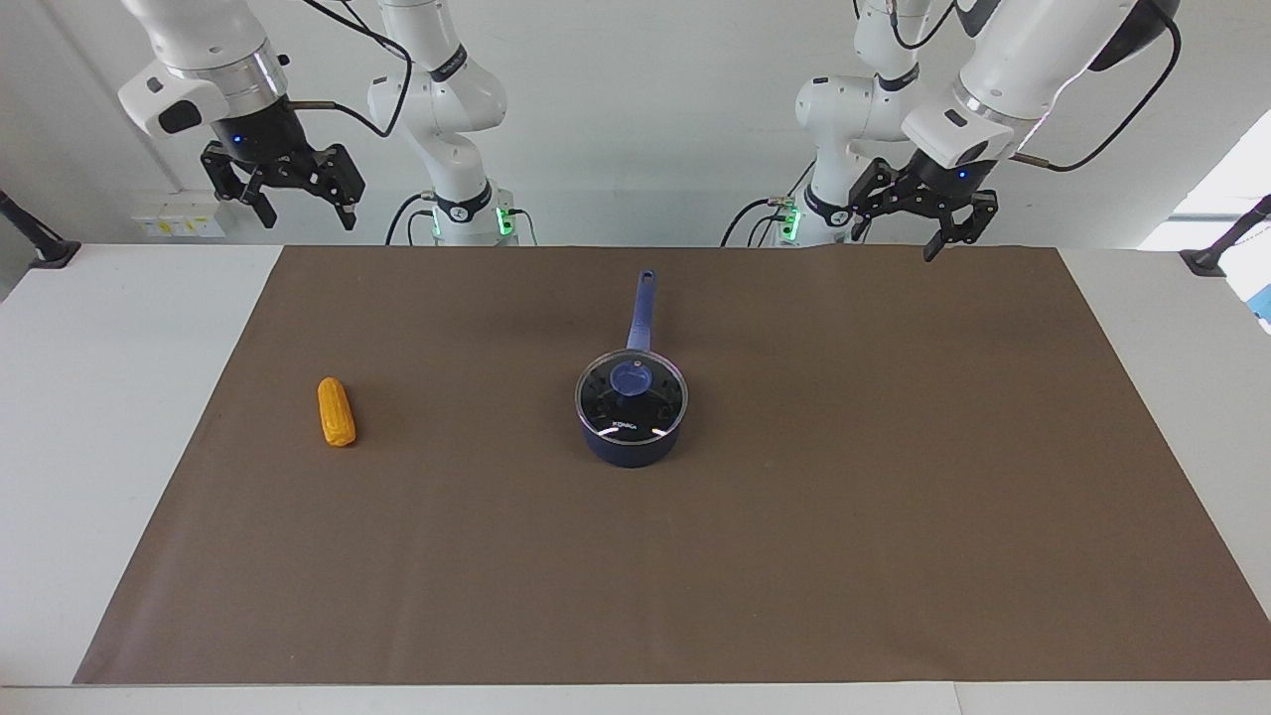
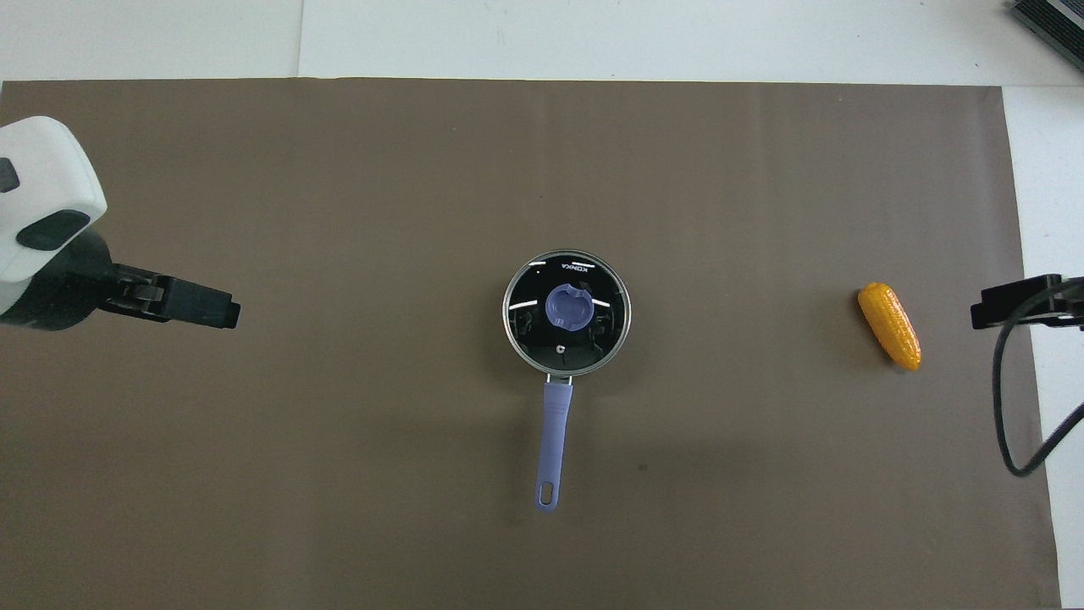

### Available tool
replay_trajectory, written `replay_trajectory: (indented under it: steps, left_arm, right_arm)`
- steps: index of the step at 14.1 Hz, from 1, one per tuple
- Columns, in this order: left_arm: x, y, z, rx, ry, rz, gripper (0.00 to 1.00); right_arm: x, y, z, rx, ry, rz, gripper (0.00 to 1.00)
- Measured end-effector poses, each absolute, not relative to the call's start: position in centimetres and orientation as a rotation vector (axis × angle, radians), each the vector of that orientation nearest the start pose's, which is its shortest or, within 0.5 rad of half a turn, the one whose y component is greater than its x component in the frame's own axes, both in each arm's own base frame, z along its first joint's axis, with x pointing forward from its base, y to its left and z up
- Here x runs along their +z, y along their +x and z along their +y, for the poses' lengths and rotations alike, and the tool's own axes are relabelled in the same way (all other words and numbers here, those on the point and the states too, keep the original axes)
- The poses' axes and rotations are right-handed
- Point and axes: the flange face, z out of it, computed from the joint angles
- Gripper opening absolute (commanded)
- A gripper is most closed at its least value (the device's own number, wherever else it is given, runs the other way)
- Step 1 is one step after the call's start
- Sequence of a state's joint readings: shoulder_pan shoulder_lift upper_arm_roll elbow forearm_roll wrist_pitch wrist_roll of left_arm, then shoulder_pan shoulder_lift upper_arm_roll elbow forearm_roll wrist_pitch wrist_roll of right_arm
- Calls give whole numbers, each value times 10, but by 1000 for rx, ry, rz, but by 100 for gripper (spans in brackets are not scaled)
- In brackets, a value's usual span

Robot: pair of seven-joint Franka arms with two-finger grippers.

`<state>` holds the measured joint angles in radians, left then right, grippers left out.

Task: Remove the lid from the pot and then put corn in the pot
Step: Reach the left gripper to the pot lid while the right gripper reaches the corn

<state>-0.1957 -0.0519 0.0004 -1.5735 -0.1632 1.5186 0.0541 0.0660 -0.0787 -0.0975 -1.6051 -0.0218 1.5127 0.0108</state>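
— Grippers first: where are they?
— Left gripper (image 1: 915, 218) hangs spread wide and empty above the tabletop (image 1: 894, 497) edge at the robots' end; right gripper (image 1: 294, 193) hangs spread wide and empty by the right arm's corner there.
— Anything done?
— Nothing, I'd judge. The lid (image 1: 632, 394) sits on the pot (image 1: 632, 444) mid-tabletop. The corn (image 1: 336, 411) lies well apart, toward the right arm's end.
— What's left?
— Both steps: lid off, then corn in.

The white table (image 1: 119, 417) is covered by a brown mat (image 1: 844, 497); the lidded pot (image 1: 631, 445) is set mid-mat, the corn (image 1: 336, 411) toward the right arm's edge.
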Motion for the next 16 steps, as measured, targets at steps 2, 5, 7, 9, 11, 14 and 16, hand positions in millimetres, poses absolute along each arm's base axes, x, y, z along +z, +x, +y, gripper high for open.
replay_trajectory:
  steps: [2, 5, 7, 9, 11, 14, 16]
  left_arm:
    - [648, 517, -130, 26, -3272, 451, 100]
    - [640, 513, -151, 53, -3261, 511, 100]
    - [626, 512, -165, 68, -3255, 542, 100]
    - [612, 513, -174, 84, -3250, 558, 100]
    - [595, 514, -182, 86, -3248, 566, 100]
    - [549, 511, -215, 50, -3254, 539, 100]
    - [521, 505, -246, 51, -3247, 509, 100]
  right_arm:
    - [622, 533, -22, -24, -3155, 65, 100]
    - [594, 539, -23, -16, -3156, 28, 100]
    - [573, 545, -28, -16, -3158, -43, 100]
    - [541, 553, -43, -11, -3157, -165, 100]
    - [504, 563, -61, -10, -3155, -258, 100]
    - [446, 581, -91, -16, -3146, -440, 100]
    - [414, 590, -106, 9, -3134, -529, 100]
